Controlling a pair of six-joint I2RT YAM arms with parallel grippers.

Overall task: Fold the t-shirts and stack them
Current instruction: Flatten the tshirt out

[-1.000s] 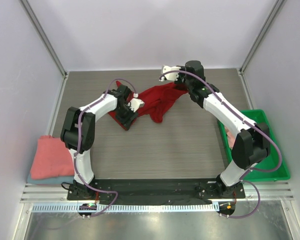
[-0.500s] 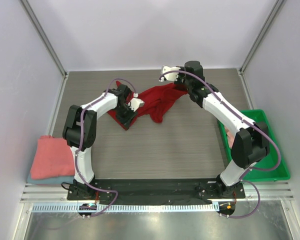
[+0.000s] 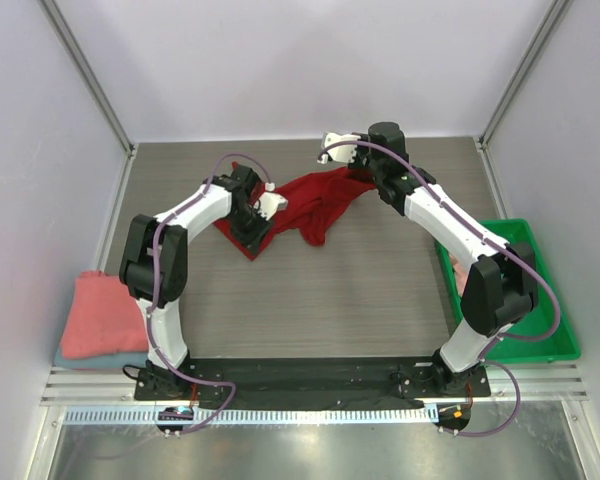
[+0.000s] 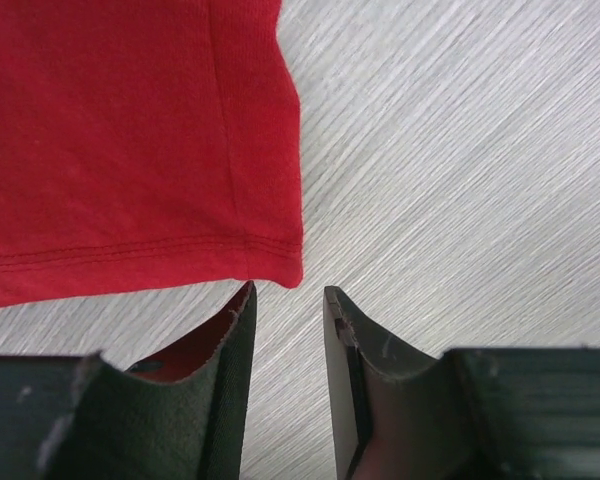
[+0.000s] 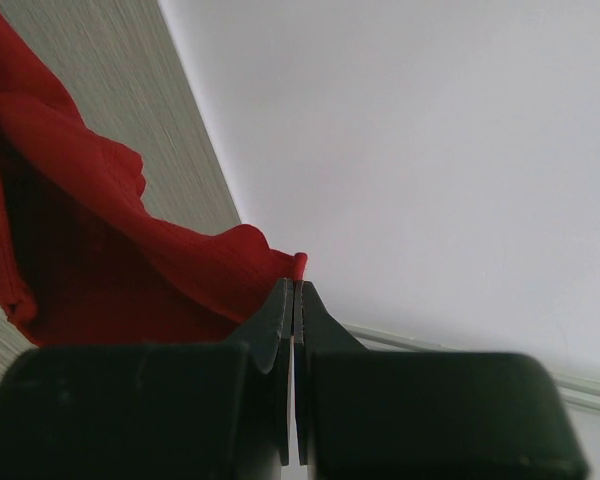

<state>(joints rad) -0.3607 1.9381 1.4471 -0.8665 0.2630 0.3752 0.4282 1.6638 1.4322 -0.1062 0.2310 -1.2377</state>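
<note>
The deep red t-shirt [image 3: 320,205] lies crumpled on the far middle of the table, stretched between both arms. My right gripper [image 3: 364,178] is shut on its far right edge and holds it lifted; in the right wrist view a red tip of the shirt [image 5: 100,250] sticks out above the closed jaws [image 5: 297,285]. My left gripper [image 3: 253,238] is open just over the shirt's near left corner. In the left wrist view the hemmed corner [image 4: 130,150] lies flat on the table at the fingertips [image 4: 285,290], with nothing held.
A folded stack with a salmon-pink shirt [image 3: 98,310] on top of a pale blue-grey one [image 3: 90,357] sits at the near left. A bright green tray [image 3: 550,335] stands at the right with salmon-pink cloth [image 3: 464,275] inside. Walls enclose the table.
My left arm has risen slightly. The right arm and the lifted edge have hardly moved.
</note>
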